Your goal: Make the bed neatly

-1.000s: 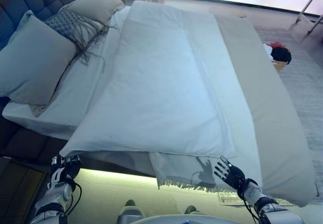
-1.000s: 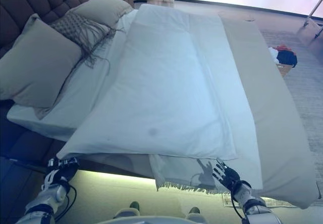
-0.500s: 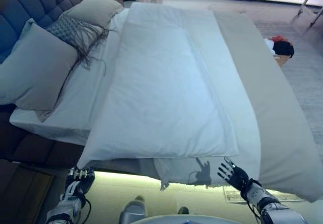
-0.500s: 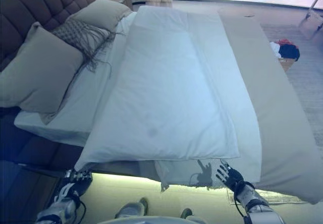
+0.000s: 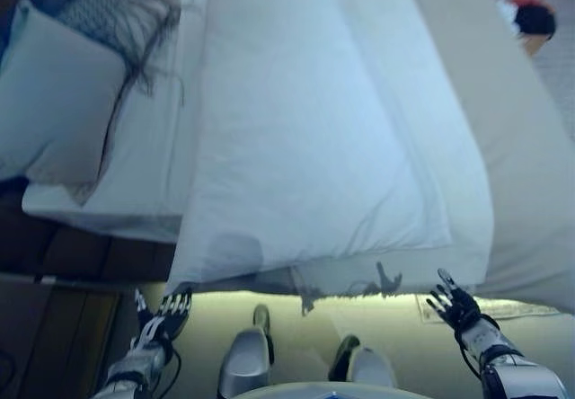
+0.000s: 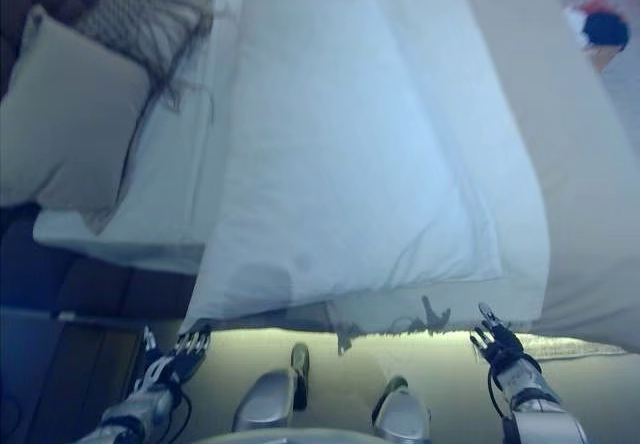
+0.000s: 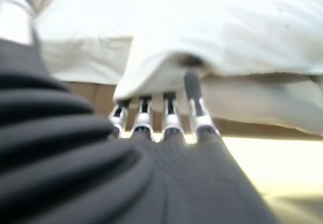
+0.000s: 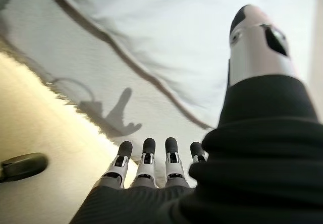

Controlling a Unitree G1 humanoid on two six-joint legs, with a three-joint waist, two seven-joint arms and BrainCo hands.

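Observation:
A white duvet (image 5: 314, 138) lies folded along the middle of the bed, its near edge hanging over the bed's side. A beige blanket (image 5: 503, 129) covers the right part. My left hand (image 5: 160, 320) is open, just below the duvet's near left corner (image 7: 146, 77); in the left wrist view its fingertips (image 7: 192, 85) reach up to that corner. My right hand (image 5: 456, 305) is open with spread fingers, just below the fringed hanging edge (image 8: 75, 98), holding nothing.
Pillows (image 5: 54, 102) and a fringed grey throw (image 5: 117, 26) lie at the head end on the left, against a dark tufted headboard. A basket with red and dark clothes (image 5: 532, 17) stands on the floor at the far right. A lit strip runs under the bed frame.
The camera has tilted down and closer to the bed's edge. The right hand stays open; the left has opened and now shows its fingers raised toward the duvet corner.

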